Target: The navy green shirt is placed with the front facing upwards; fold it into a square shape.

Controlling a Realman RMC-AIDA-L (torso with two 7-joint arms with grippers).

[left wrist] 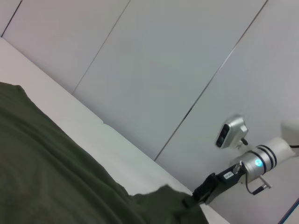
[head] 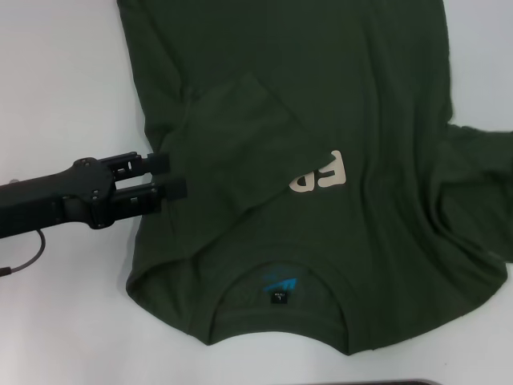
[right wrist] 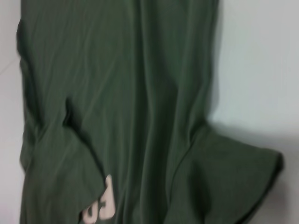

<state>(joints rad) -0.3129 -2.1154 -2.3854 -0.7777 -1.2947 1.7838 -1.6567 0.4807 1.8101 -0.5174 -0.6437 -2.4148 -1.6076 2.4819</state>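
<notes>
1. Large dark olive-green short-sleeved cotton shirt [head: 361, 120] spread flat on white worktop [head: 56, 72], collar toward near edge, body running off far edge of head view.
2. Left sleeve folded inward over chest, covering part of cream block lettering [head: 319, 173]; only first letters visible.
3. Teal print [head: 280, 282] and small black neck tag [head: 278, 297] visible inside collar opening.
4. Right sleeve lying out flat toward right edge of worktop, wrinkled.
5. Black left gripper [head: 168, 176] reaching in from left edge of worktop, at shirt's left side edge just beside folded sleeve; fingers [head: 157, 162] wide apart, nothing clamped between them, tips at the fabric edge.
6. Left wrist view: olive fabric in foreground, grey panelled wall [left wrist: 154, 60] behind, black and silver right arm [left wrist: 233, 172] far off over far shirt edge.
7. Right gripper fingers: cannot tell; right wrist view looking down on shirt body, folded sleeve and lettering.
</notes>
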